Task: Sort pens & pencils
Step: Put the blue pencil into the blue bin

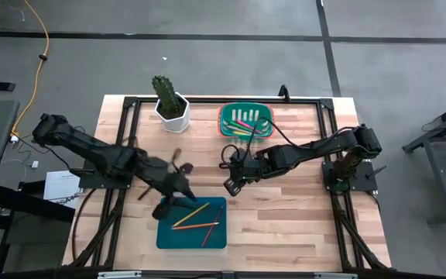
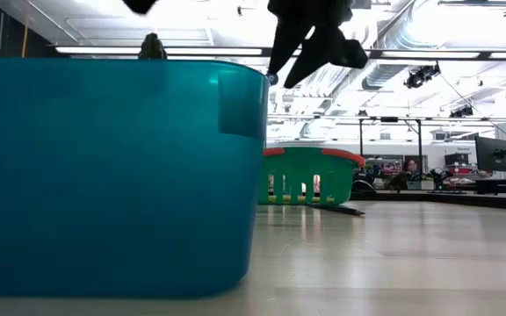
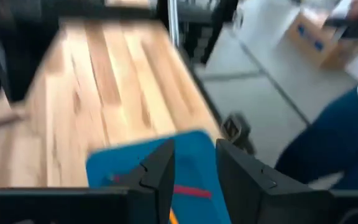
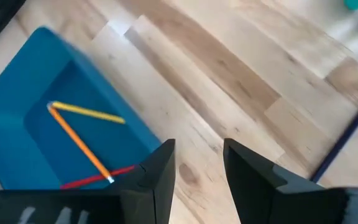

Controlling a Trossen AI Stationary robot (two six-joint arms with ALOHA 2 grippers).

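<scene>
Wooden table [image 1: 285, 225] is seen filling the centre of the high view. Lower left of centre, a blue bin [image 1: 166, 235] is found with 3 pencils [image 1: 192, 217] lying in it: yellow, orange and red. At upper centre, a green basket [image 1: 245, 108] is seen with the pens [image 1: 244, 118] inside, pink and green. Over the bin's upper left corner, the left gripper [image 1: 163, 206] is held with fingers parted and nothing between them. Right of that, the right gripper [image 1: 231, 184] is held over bare wood, fingers partly open and empty.
</scene>
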